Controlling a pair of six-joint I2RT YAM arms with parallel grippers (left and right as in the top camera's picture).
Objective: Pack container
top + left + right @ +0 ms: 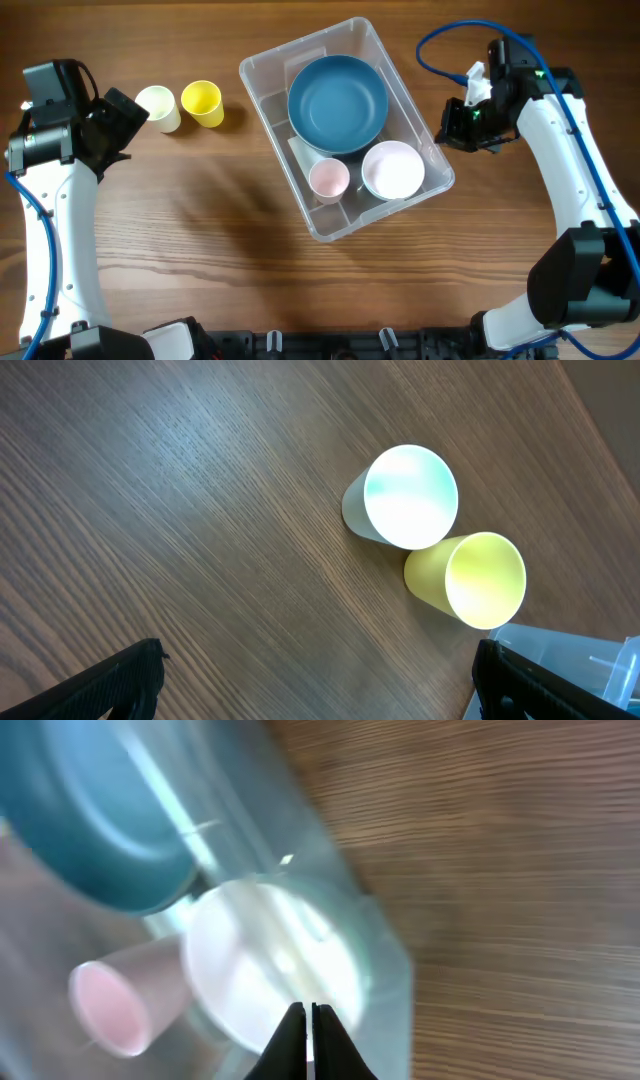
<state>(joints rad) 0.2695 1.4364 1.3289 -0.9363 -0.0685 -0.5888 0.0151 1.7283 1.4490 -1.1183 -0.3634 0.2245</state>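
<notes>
At the far left, the left gripper (122, 118) hangs over the wooden table (200, 220) with its jaws spread wide and nothing between them. In the left wrist view only the dark tips of its fingers (125, 680) show, cut off by the bottom edge. Just to its right stand two upright cups, a white cup (159, 106) and a yellow cup (202, 102), close beside each other. I cannot tell if they touch. In the same wrist view one corner of the container (590, 655) enters at the lower right, and the rest is out of frame.

The container (305, 45) lies in the middle of the table, turned at an angle. It is a clear rectangular bin with rounded corners and a rim. Inside it, a blue bowl (337, 103) fills the far half, with a pink cup (328, 179) and a white bowl (393, 168) side by side in the near half. A white label (302, 152) on the bottom is mostly covered by these.

At the right, the right gripper (462, 125) is at the container's right wall, holding its rim. Its fingertips (292, 1038) are almost together, with only a thin slit between them, and they grip the container's rim. The right wrist view is blurred, so the bowls and the cup appear only as soft shapes.
</notes>
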